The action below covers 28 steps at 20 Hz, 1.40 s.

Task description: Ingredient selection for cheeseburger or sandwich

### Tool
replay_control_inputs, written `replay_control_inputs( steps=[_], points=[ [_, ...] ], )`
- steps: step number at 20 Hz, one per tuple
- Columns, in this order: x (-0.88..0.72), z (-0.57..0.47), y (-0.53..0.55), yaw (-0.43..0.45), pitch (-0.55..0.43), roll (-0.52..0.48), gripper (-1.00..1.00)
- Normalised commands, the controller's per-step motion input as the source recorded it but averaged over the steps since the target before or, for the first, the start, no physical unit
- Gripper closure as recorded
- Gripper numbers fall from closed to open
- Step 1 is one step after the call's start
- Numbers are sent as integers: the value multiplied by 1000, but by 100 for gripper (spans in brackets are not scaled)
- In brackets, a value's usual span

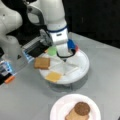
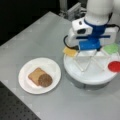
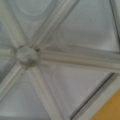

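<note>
At lower left in a front view, a plate (image 2: 25,82) holds toast (image 2: 35,75) with a patty (image 2: 45,80) on it. To the right, the gripper (image 2: 86,53) hangs low over the divided tray (image 2: 85,75); whether its jaws are spread, I cannot tell. Cheese (image 2: 70,52) lies just left of it.

Both front views are soft and blurred, evenly lit from above against dark backgrounds. The round tray (image 1: 82,67) casts a faint shadow on the grey desk (image 1: 30,100). The wrist view is hazy and out of focus.
</note>
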Motion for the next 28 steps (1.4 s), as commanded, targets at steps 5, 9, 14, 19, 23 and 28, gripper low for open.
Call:
replay_control_inputs(
  steps=[5, 9, 14, 19, 23, 28],
  points=[
    [130, 356, -61, -375, 185, -157, -100],
    [235, 394, -189, -466, 274, -27, -100],
    [318, 213, -221, -466, 251, 18, -100],
    [308, 99, -312, -456, 190, 97, -100],
    [269, 96, -429, -157, 204, -74, -100],
    [198, 70, -420, 14, 236, -96, -100]
  ],
)
